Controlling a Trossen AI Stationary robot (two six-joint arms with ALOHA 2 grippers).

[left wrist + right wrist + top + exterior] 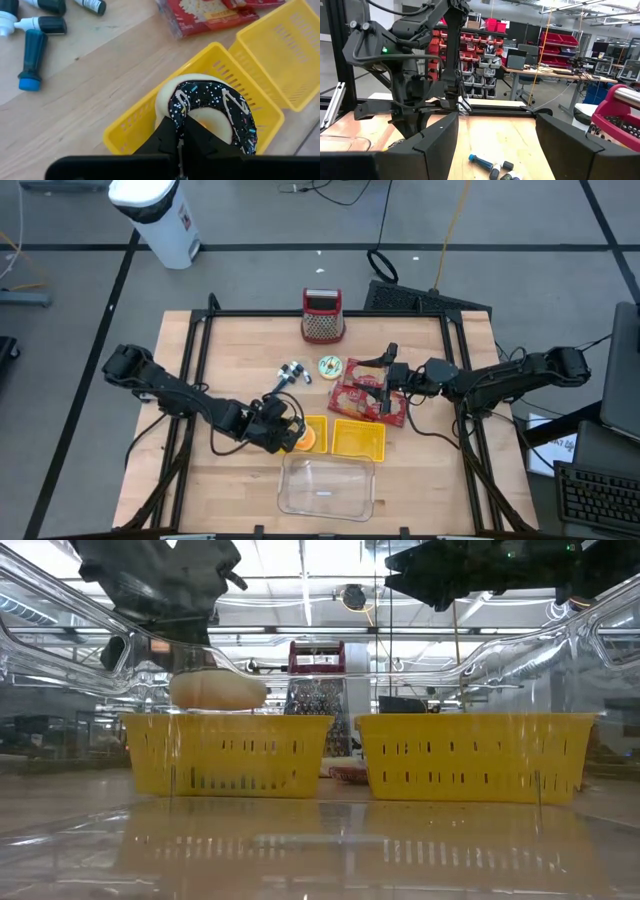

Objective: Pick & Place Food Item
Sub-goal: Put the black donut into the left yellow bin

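Note:
A doughnut with black icing and sprinkles [215,107] hangs just above the rim of the left yellow basket [135,125], with my left gripper [183,137] shut on it. The low view shows the doughnut's pale underside [215,691] over that basket [226,755]. In the high view my left gripper [288,430] is at the basket's left side [312,423]. A second yellow basket [358,438] stands to its right. My right gripper [495,145] is open and holds nothing, raised over the red packets [368,398]. My left gripper pinches the doughnut's ring on the side nearest the wrist [176,107], one finger on the outer edge and the other [202,135] on the hole's side. The fingers slant down from the table's left. The doughnut is tilted and lifted clear, over the left basket.
A clear plastic container [327,486] lies at the near edge, in front of the baskets. A red box grater [323,316] stands at the far side. Small dropper bottles [292,373] and a round item [330,366] lie mid-table. Bare wood shows at the left.

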